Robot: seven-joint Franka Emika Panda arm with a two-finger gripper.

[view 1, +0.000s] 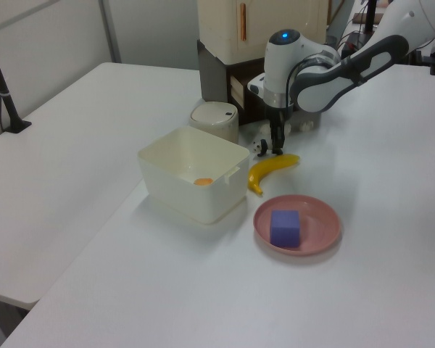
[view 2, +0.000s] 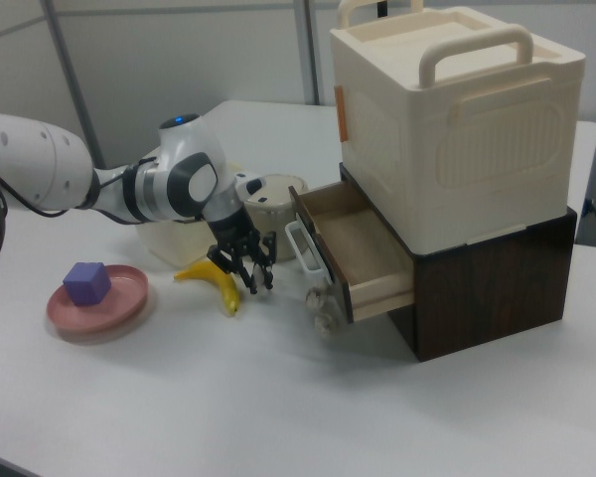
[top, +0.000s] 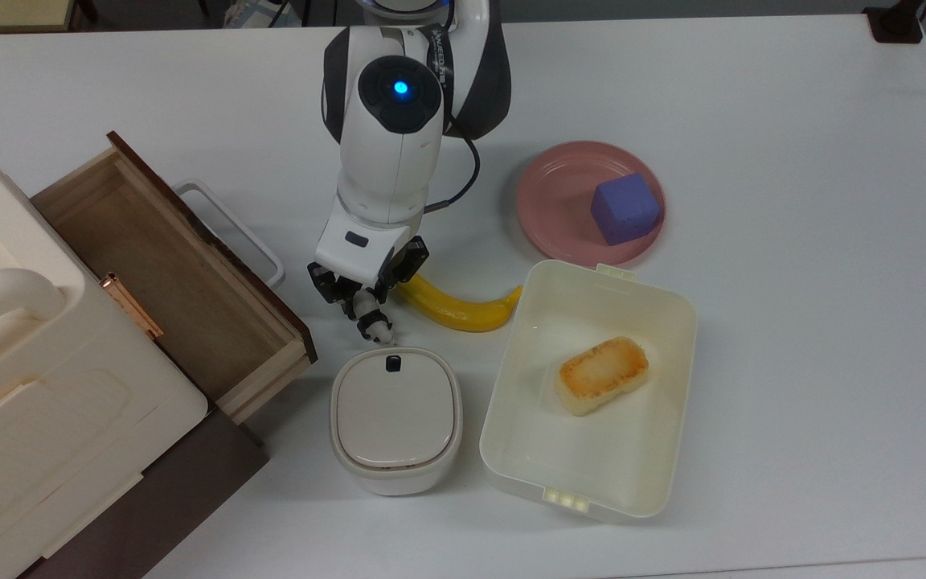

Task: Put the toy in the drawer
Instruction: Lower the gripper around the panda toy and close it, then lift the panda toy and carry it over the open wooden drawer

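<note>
- The toy (top: 369,314) that I'm after is a tiny black-and-white panda, much shorter than the banana (top: 456,303) next to it.
- In the top view I see it lying tilted on the white table (top: 792,161), its lower end pointing toward the lidded bin (top: 395,418), just short of the bin's rim.
- My gripper (top: 364,291) is low over it. In the top view the two dark fingers (top: 326,283) sit either side of the toy's upper end, drawn in narrow around it.
- I read the jaws as closed onto the toy, though the contact itself is too small to confirm. The lower half of the toy sticks out beyond the fingertips.
- In the left view the gripper (view 1: 273,150) points straight down, with the toy (view 1: 261,148) a small speck at its tip, just behind the banana (view 1: 268,171).
- In the right view the gripper (view 2: 250,276) hangs between the banana (view 2: 217,279) and the drawer (view 2: 350,248); I cannot make out the toy there.
- The drawer (top: 165,273) is pulled open and its wooden floor is bare. In the top view it lies to the gripper's left, near but apart, with the white loop handle (top: 230,233) between them.
</note>
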